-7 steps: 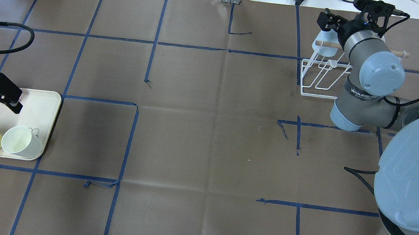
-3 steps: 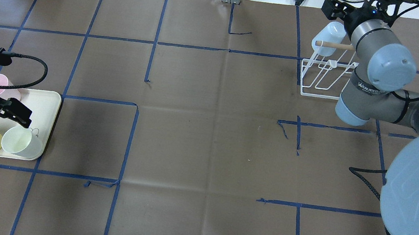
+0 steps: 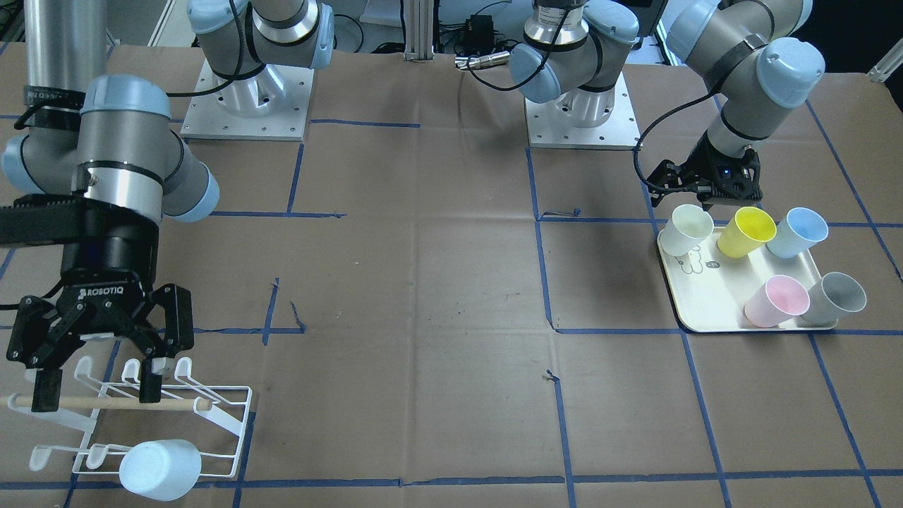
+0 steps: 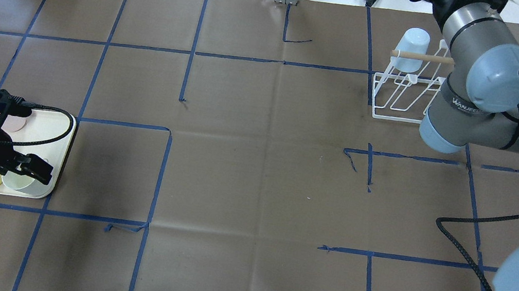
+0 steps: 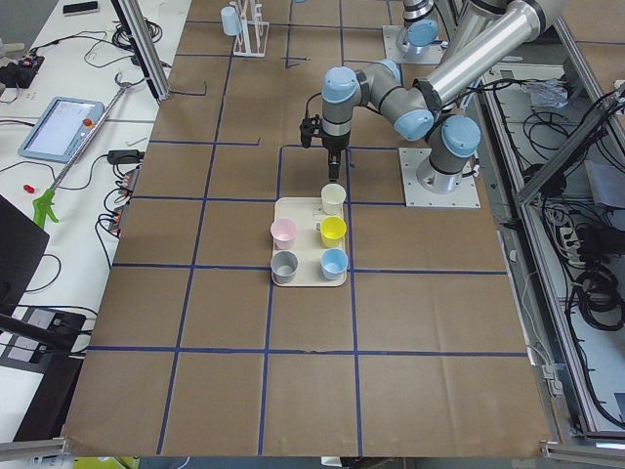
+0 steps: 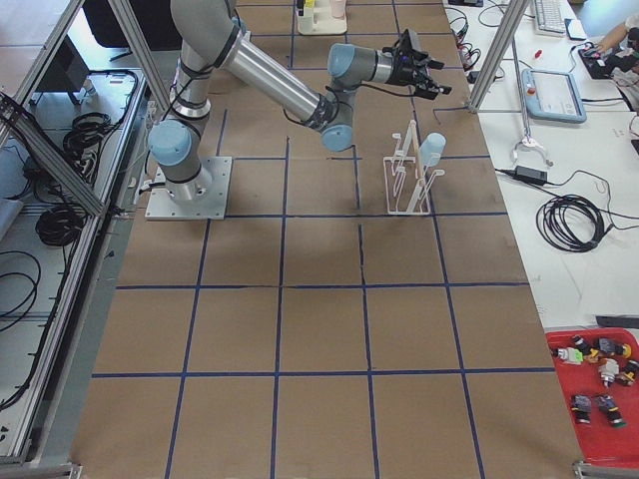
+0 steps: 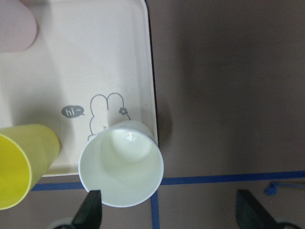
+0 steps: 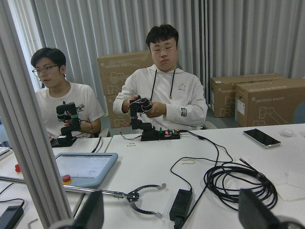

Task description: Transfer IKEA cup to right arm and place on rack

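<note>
Now shows L gripper (image 7: 171,212), jaws spread wide & empty, right above pale cream cup (image 7: 121,164) standing upright at tray (image 3: 712,303) corner. Shows R gripper (image 3: 97,388) over rack (image 3: 152,416) dowel (image 3: 106,403), jaws likewise spread, holding nothing; 1 pale blue cup (image 3: 159,469) tilted on a rack peg.

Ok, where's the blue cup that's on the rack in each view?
Front-facing: cup at bottom left.
Overhead: cup at top right.
Exterior left: cup at top, left of centre.
Exterior right: cup upper middle.
Both wrist views: not in them.
Landmark: white rack holding it.
</note>
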Controlling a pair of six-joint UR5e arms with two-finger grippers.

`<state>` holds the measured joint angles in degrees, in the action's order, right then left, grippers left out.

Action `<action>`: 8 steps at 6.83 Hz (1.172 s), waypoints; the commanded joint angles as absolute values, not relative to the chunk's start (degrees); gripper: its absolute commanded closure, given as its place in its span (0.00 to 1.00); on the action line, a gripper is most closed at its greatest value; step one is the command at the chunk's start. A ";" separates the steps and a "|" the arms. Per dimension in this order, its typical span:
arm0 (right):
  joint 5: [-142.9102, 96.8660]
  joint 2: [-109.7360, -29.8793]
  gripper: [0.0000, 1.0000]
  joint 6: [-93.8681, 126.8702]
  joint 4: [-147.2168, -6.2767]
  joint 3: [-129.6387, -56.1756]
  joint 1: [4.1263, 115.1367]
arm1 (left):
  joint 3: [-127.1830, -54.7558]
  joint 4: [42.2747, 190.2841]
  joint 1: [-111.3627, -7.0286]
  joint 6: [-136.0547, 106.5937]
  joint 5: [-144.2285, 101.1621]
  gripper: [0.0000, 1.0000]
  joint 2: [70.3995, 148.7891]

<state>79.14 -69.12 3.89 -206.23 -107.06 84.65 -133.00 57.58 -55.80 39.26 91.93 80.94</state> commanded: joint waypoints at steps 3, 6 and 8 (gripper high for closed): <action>76.66 -77.43 0.00 21.73 -207.07 -115.91 89.29 | -134.12 51.94 -55.20 40.34 92.02 0.01 86.13; 70.70 -78.75 0.00 34.94 -206.28 -117.68 91.04 | -133.60 51.77 -55.11 40.25 92.19 0.67 86.40; 67.68 -79.71 0.00 48.43 -206.89 -121.96 92.37 | -133.59 51.59 -55.11 39.73 91.50 1.00 86.48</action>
<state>69.13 -79.08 39.92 -206.45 -119.28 91.49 -133.67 51.73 -55.11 39.89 91.92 86.46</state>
